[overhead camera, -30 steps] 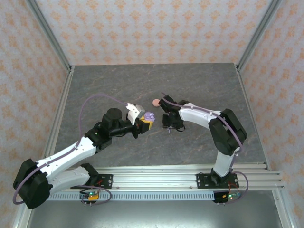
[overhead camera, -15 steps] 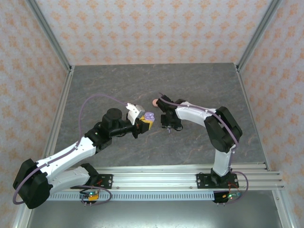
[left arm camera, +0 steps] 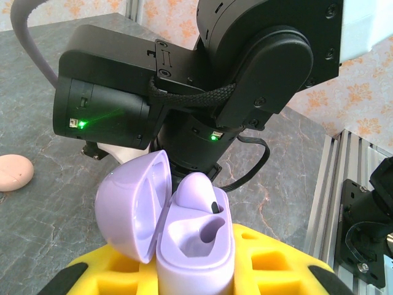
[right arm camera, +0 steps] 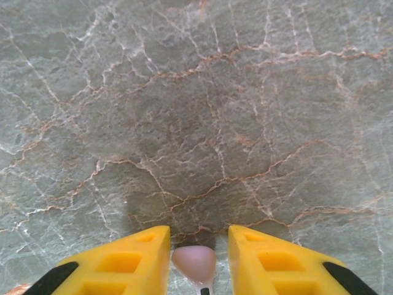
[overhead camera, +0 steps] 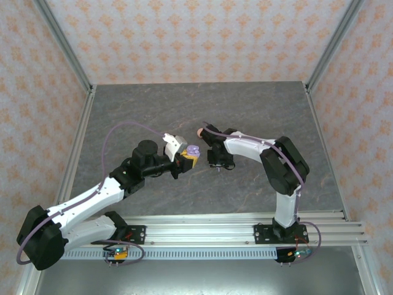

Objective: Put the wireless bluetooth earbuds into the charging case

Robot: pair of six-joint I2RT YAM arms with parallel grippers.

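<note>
My left gripper (overhead camera: 190,157) is shut on the lavender charging case (left arm camera: 196,246), held upright above the table with its lid (left arm camera: 132,206) swung open. One lavender earbud (left arm camera: 199,193) sits in the far socket; the near socket (left arm camera: 206,236) is empty. The case also shows as a small lavender shape (overhead camera: 193,150). My right gripper (right arm camera: 198,249) points down at the marble table, its yellow fingers (right arm camera: 132,258) on either side of a pale lavender-pink earbud (right arm camera: 194,261) lying on the surface. A narrow gap shows on each side of it. In the top view this gripper (overhead camera: 217,165) is just right of the case.
A closed salmon-pink round case (overhead camera: 199,131) lies on the table behind the right wrist, also seen at the left (left arm camera: 13,172). The right arm's black wrist (left arm camera: 215,92) looms close behind the held case. Grey marble table (overhead camera: 153,110) with frame rails around.
The right gripper has lowered slightly toward the table, and its fingers have narrowed around the earbud. The left arm and case have stayed still.
</note>
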